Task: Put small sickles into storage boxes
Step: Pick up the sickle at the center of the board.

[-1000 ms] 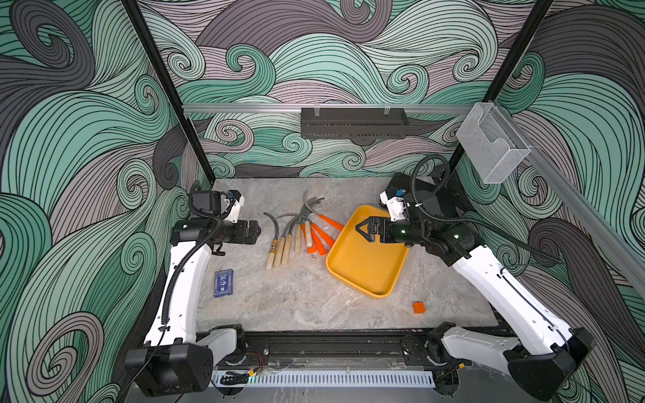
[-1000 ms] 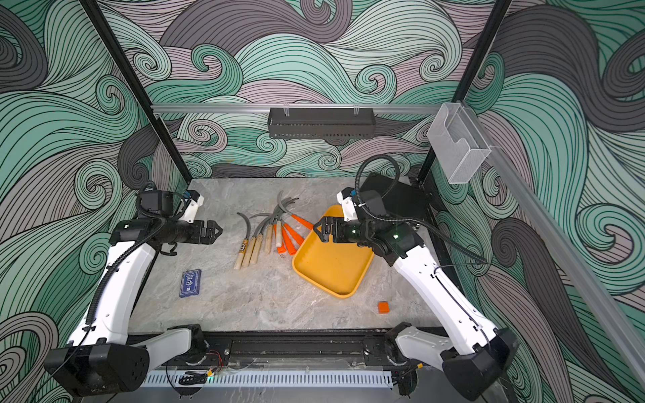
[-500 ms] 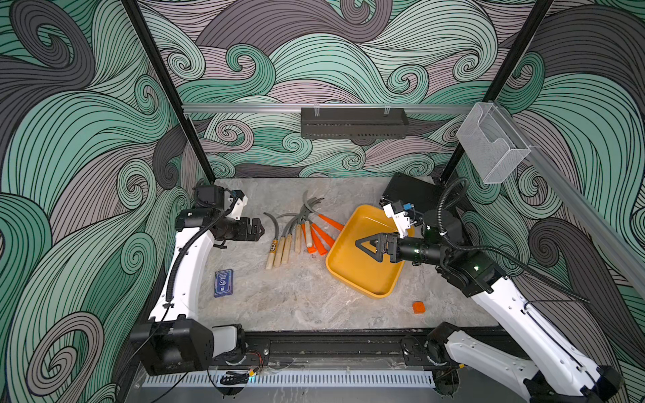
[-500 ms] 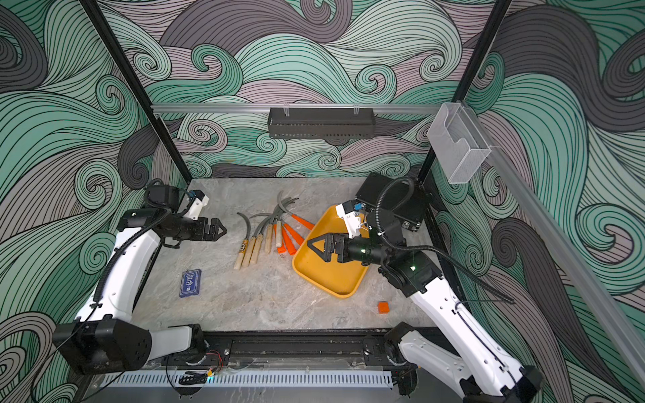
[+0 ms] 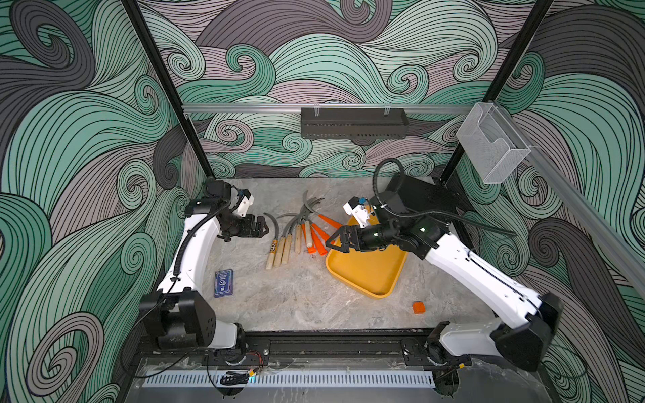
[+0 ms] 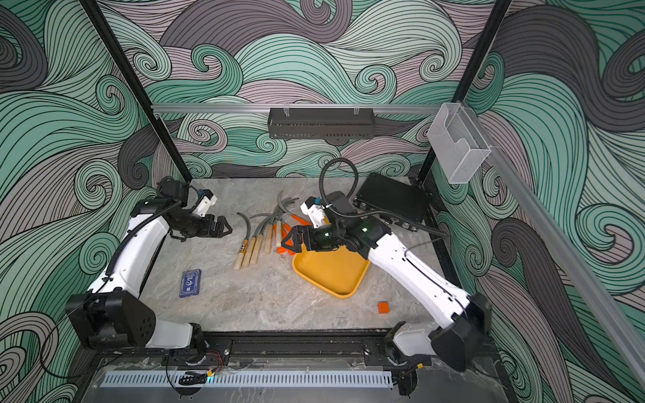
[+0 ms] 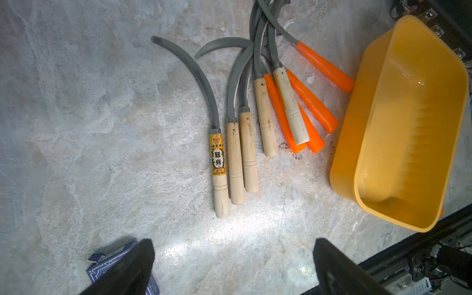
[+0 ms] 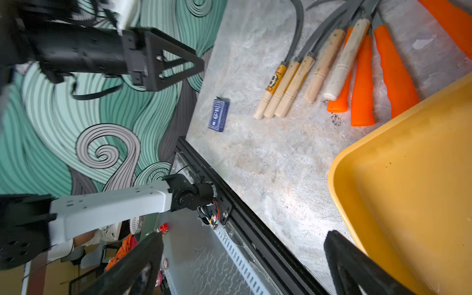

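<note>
Orange catches the eye first: a cube (image 5: pixel 419 307) sits alone on the marble table (image 5: pixel 296 303) near the front rail (image 5: pixel 331 345), on the right arm's side, and a blue box (image 5: pixel 223 283) lies flat over by the left arm's base. Farther in, the yellow-orange tray (image 5: pixel 378 296) lies skewed on the table, one corner pointing toward the front. The right gripper (image 5: pixel 338 239) hovers above the tray corner nearest the sickles, its jaws spread wide with nothing between them. The sickles (image 5: pixel 289 240) all lie on the marble just left of the tray, between the two grippers, and none is in the tray. Their handles fan toward the front and their grey blades tangle toward the back. From the left wrist camera I count five pale wooden handles and four orange ones. The outermost wooden one wears a yellow label (image 7: pixel 218 158), another wooden handle lies across two orange ones, and one orange handle (image 7: pixel 324 66) ends just beside the tray wall. The left gripper (image 5: pixel 265 228) hangs above the table near the outermost blade, its jaws likewise spread and holding nothing. Behind the right arm a black case (image 5: pixel 425 199) rests in the back corner. On the wall beyond hang a black rack (image 5: pixel 354 122) and a silver-white mesh bin (image 5: pixel 492 146).
</note>
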Robot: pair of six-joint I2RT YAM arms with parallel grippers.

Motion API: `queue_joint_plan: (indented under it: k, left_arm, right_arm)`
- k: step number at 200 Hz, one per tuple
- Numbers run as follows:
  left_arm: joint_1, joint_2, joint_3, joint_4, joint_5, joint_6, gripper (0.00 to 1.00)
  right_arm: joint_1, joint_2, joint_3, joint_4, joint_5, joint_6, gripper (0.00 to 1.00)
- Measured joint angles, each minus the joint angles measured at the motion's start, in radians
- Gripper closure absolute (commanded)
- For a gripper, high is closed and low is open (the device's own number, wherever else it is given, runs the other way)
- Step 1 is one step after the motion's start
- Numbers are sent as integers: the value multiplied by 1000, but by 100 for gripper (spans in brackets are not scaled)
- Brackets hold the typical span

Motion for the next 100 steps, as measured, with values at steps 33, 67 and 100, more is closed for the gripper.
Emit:
queue_joint_plan:
  k: [33, 67, 100]
  left_arm:
    - [0, 67, 109, -31, -40, 31, 3]
    - [0, 68, 148, -97, -80, 51, 2]
    - [0, 50, 144, -127, -124, 76, 2]
  right_arm:
    - [-8, 57, -70, 203, -100, 46, 1]
    - [-8, 200, 123, 221, -183, 75, 1]
    - [-5, 317, 248, 130, -222, 45, 13]
